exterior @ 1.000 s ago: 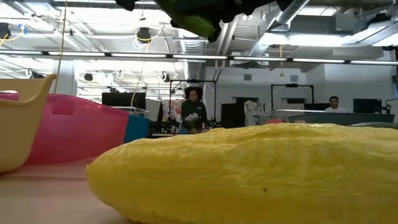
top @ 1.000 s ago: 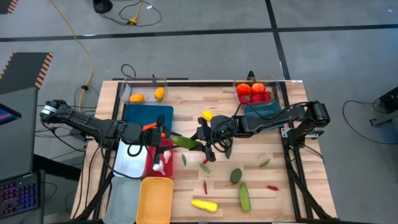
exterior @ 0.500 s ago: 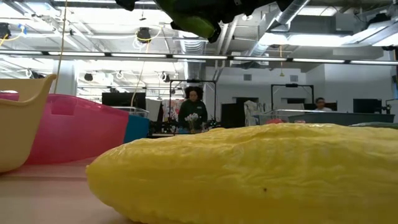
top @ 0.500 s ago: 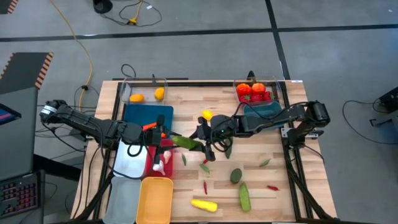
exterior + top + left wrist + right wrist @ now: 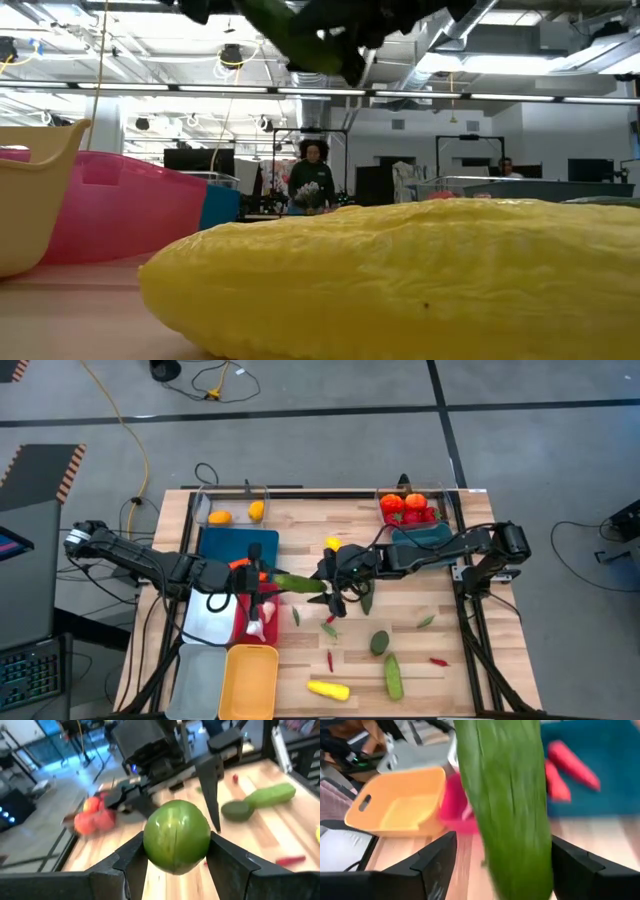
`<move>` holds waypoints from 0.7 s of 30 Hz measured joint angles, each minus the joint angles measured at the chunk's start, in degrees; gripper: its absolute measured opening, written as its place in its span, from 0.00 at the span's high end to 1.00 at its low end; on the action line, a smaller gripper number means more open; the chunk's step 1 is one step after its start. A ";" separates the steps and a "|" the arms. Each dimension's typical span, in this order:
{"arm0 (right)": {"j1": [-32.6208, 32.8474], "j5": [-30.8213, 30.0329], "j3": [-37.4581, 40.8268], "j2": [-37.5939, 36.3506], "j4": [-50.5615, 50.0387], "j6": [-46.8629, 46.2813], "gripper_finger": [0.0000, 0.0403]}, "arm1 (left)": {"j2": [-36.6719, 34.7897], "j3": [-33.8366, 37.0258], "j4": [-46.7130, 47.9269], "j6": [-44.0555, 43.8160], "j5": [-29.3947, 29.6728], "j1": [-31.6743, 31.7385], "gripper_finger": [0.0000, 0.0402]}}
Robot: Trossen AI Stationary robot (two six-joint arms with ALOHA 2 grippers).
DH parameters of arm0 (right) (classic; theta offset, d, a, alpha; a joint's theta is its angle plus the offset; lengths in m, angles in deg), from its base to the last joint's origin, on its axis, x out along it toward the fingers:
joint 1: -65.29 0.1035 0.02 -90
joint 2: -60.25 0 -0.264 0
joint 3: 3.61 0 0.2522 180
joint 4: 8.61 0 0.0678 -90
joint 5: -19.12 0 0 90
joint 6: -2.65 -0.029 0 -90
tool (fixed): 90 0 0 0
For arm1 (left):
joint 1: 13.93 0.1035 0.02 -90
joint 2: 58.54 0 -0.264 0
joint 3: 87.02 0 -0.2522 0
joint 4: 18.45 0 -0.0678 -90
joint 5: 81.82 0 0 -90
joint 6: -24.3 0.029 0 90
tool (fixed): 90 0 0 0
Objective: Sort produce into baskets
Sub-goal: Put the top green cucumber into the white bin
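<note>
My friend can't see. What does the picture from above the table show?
Two robot arms meet over a wooden table with a green cucumber between them: the left gripper holds one end, and the right gripper stands open around the other. Coloured baskets sit on the left, and more toy vegetables lie scattered nearby.

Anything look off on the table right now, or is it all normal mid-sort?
One oddity: a long green cucumber hangs in the air between both grippers. The left gripper is clamped on one end, while the right gripper's fingers stand apart from it. Loose produce on the table simply awaits sorting.
</note>
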State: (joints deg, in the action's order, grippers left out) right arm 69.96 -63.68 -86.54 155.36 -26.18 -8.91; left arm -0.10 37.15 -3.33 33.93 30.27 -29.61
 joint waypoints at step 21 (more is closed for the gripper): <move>0.22 0.26 0.02 0.00 -21.58 -4.06 0.25 | -0.53 -21.71 67.32 -34.49 -12.15 0.09 0.58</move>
State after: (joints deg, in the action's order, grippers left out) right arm 70.18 -63.42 -86.52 155.36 -47.76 -12.97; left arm -0.63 15.44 63.99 -0.57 18.13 -29.53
